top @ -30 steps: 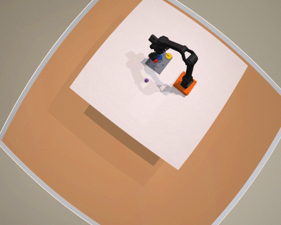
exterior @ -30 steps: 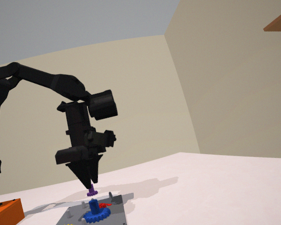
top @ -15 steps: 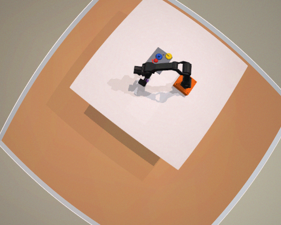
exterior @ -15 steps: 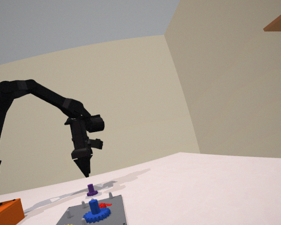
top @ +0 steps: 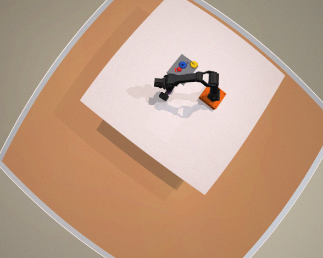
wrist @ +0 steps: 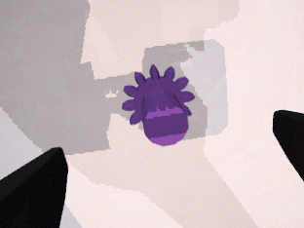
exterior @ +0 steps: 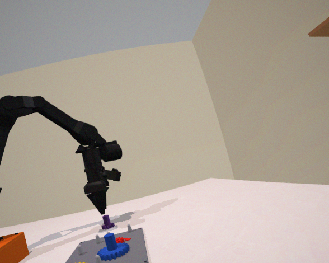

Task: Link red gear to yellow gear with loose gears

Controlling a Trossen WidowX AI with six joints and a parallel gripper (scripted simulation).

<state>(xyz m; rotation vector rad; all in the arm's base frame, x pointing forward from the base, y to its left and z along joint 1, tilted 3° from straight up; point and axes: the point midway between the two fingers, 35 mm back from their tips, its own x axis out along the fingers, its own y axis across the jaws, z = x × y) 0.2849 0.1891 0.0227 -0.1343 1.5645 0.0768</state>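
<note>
My gripper (exterior: 103, 213) (wrist: 173, 140) is wide open and empty, above the small purple gear (exterior: 107, 225) (wrist: 157, 99). The purple gear stands upright on the table beside the board, its handle between the spread fingers in the wrist view; the arm mostly hides it in the top view. The blue gear (top: 182, 65) (exterior: 113, 251) is on the grey board (top: 181, 57) (exterior: 138, 243) and looks flat. It is close beside the red gear (top: 178, 69). A narrow gap shows between it and the yellow gear (top: 193, 64). Whether the teeth touch is too small to tell.
Bare pegs stand on the board, among them a far corner peg (exterior: 129, 228), a left peg (exterior: 80, 249) and a near peg (exterior: 98, 258) beside the blue gear. The arm covers part of the board in the top view. The orange base (top: 217, 101) (exterior: 13, 249) is beside the board.
</note>
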